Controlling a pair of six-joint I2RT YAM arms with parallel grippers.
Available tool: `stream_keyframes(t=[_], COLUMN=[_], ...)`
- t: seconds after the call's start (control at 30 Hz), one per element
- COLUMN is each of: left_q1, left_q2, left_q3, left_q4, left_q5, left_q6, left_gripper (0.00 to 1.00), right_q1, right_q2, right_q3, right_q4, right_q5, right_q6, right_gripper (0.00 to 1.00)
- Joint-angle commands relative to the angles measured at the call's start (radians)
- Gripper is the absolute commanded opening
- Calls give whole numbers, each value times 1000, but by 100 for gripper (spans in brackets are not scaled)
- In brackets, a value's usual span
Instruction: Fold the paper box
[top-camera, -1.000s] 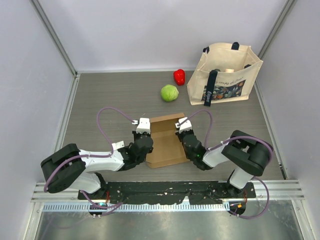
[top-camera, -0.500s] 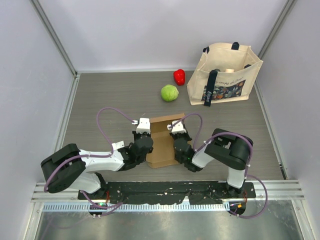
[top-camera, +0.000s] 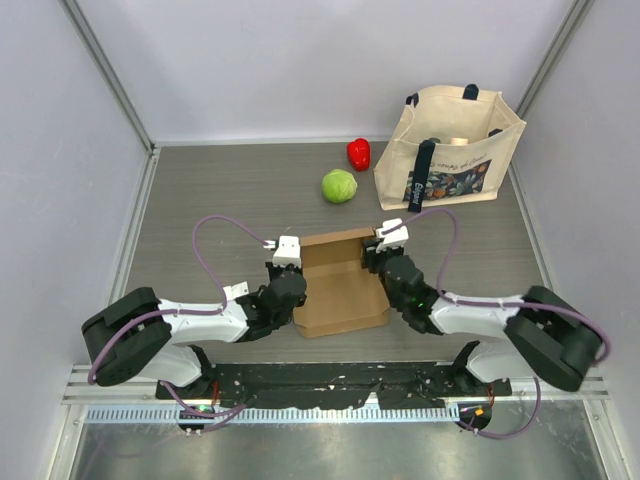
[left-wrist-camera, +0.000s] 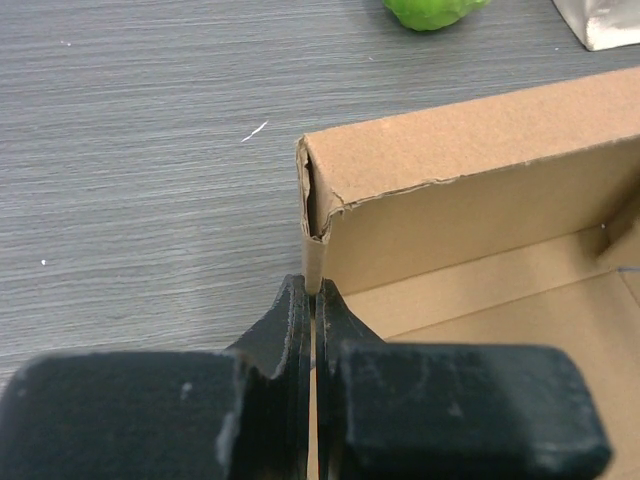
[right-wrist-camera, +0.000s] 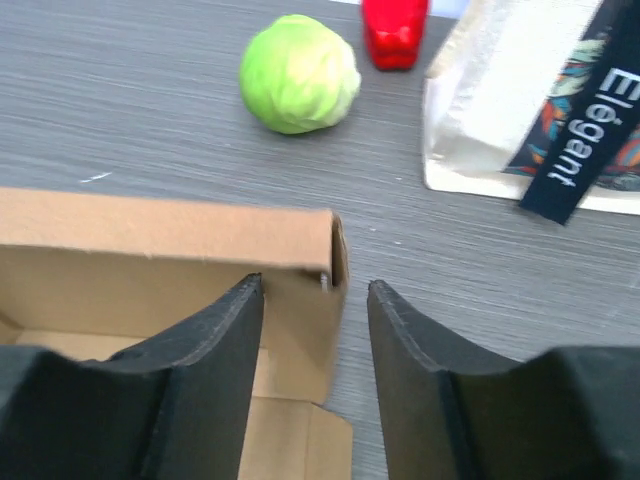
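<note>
- The grey wood-grain table (top-camera: 230, 190) looks the same as a second ago. The only real change is on the right side.
- The beige canvas tote bag (top-camera: 455, 140) stands at the far right, soft-sided, with dark handles and a printed front. It has not moved.
- The right arm was tucked in over the box half a second ago and has now swung out, with its elbow wide to the right.
- The paper box (top-camera: 340, 290) lies between the two arms near the front edge. It is plain brown corrugated card, an open tray with creased walls. It looked squeezed narrow a moment ago and now sits wider again.
- The right gripper (right-wrist-camera: 315, 290) had been pinched together. Its jaws now stand apart, straddling the box's far right corner and holding nothing. I'd say it has let go of that wall and is lining up for a new hold.
- The left gripper (left-wrist-camera: 313, 300) stays clamped on the thin left wall, steadying the box. The corner edge there is slightly torn.
- The round, leafy green cabbage (top-camera: 339, 186) sits beyond the box.
- The glossy red pepper (top-camera: 358, 153) is farther back.
- A tiny white scrap (left-wrist-camera: 254, 131) lies on the table.
</note>
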Motion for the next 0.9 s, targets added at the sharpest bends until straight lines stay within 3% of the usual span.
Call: stream_keyframes(t=[0.0,0.1,0.27,0.33,0.47,0.53,0.67,0.73,0.87], left_q1=[-6,-6,-6,-6,-6,-6,-6,-7,-7], left_q2=[0,4,6,0,-13,-14,-16,-23,-36], left_q3=[4,9,7,3,1,4,10,10,9], left_q4=[63,64,60,55,53,53,41,30,20], left_q5=[-1,7,17,20,23,27,27,34,24], left_q6=[-31,-32,-41,-45,-42,-37,-37,-35,-17], left_gripper=[0,0,0,0,0,0,0,0,0], right_q1=[-60,-99,-166,-215,-323,-333,-336,-338,-338], right_q2=[-152,-191,-229,-277,-254,-253,-282,-295,-294], right_q3=[-31,-31,-78,-107,-123,-126,-95,-94,-72], right_q4=[-243,-315,-282,-221,-190,-165,-268,-323,-366], right_q5=[-338,-372,-475,-559,-893,-941,-884,-775,-748], right_q6=[125,115,100,155,206,235,231,212,143], right_gripper=[54,56,56,56,59,61,64,61,47])
